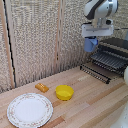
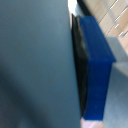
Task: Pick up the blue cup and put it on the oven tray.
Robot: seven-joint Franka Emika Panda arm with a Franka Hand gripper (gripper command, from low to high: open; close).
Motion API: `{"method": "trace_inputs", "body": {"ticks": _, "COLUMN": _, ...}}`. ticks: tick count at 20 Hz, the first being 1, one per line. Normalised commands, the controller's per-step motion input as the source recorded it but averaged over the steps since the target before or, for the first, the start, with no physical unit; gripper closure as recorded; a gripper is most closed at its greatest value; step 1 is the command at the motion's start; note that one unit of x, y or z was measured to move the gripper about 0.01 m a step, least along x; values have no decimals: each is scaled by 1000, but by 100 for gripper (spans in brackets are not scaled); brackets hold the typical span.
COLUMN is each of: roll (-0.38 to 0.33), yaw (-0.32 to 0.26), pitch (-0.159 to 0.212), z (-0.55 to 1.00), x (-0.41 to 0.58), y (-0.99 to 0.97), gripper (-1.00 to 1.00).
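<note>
So the pincer (image 1: 91,42) has the cup (image 1: 90,45) clamped and hanging in the air, well above the counter (image 1: 90,97), up around 1 o'clock in the exterior view. The tray (image 1: 107,62) sits just past it toward 3 o'clock, and the cup looks like it's just short of the tray's near edge. The wrist view is mostly blur: a big grey-blue surface with a dark strip and a blue finger (image 2: 97,65) pressed against it, so I can't tell much about how deep the grip is. My take on the step: carry it sideways over the bars first, then come down slowly, not diagonally, so the base doesn't clip the front rail. It's a wire rack, so I'd aim for the middle where the base spans several bars, and keep it upright until it's resting before letting go. The bowl (image 1: 64,92), plate (image 1: 29,110) and the little orange block (image 1: 42,87) are down around 7 to 8 o'clock, well apart from the path.
</note>
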Motion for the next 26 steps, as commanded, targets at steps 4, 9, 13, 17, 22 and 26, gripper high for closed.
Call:
{"method": "trace_inputs", "body": {"ticks": 4, "roll": -309, "yaw": 0, "pitch": 76, "z": 0, "x": -174, "y": -658, "gripper": 100}}
{"method": "trace_inputs", "body": {"ticks": 9, "roll": -243, "yaw": -15, "pitch": 168, "z": 8, "x": -216, "y": -535, "gripper": 100}}
{"method": "trace_inputs", "body": {"ticks": 13, "roll": -193, "yaw": -59, "pitch": 159, "z": -116, "x": -101, "y": -384, "gripper": 100}}
{"method": "trace_inputs", "body": {"ticks": 17, "roll": -115, "yaw": -25, "pitch": 69, "z": -159, "x": -3, "y": -326, "gripper": 100}}
{"method": "trace_inputs", "body": {"ticks": 22, "roll": -18, "yaw": 0, "pitch": -9, "z": -274, "x": 191, "y": -171, "gripper": 100}}
{"method": "trace_inputs", "body": {"ticks": 26, "roll": 0, "yaw": 13, "pitch": -5, "z": -246, "x": 320, "y": -171, "gripper": 100}}
